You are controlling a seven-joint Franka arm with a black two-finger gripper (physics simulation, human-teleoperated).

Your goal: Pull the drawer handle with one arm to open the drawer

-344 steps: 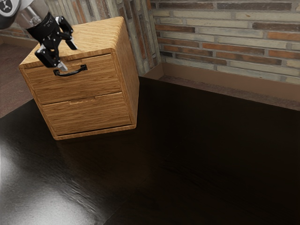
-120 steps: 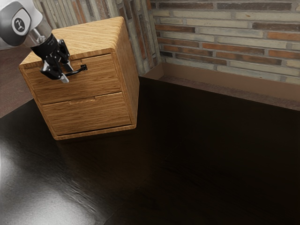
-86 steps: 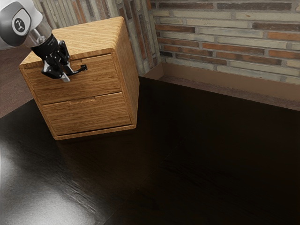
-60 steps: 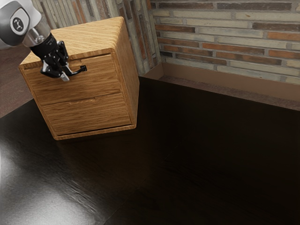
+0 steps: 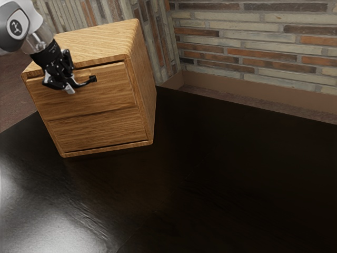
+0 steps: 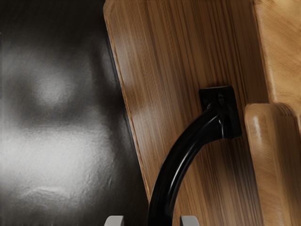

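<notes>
Setting: a wooden cabinet (image 5: 105, 42) stands on a dark glossy surface (image 5: 221, 190), with a brick wall (image 5: 253, 37) behind it.
Cabinet: it sits toward the exterior view's left and has two drawers in its front, one above the other.
Arm: it comes in from the exterior view's upper left and slants down to the cabinet's front.
Jaws: clamped on the handle (image 5: 87, 80) near its end toward the exterior view's left, one finger on each side of the bar.
Handle: a black curved bar on the top drawer (image 5: 100, 97), near that drawer's upper edge. Its other end pokes out past the jaws.
Wrist view: the handle (image 6: 188, 155) curves from its square black mount down between two grey fingertips (image 6: 114, 220).
Top drawer: a dark gap runs along its upper edge. I cannot tell how far out it stands.
Lower drawer (image 5: 100, 129): it is flush with the cabinet front.
</notes>
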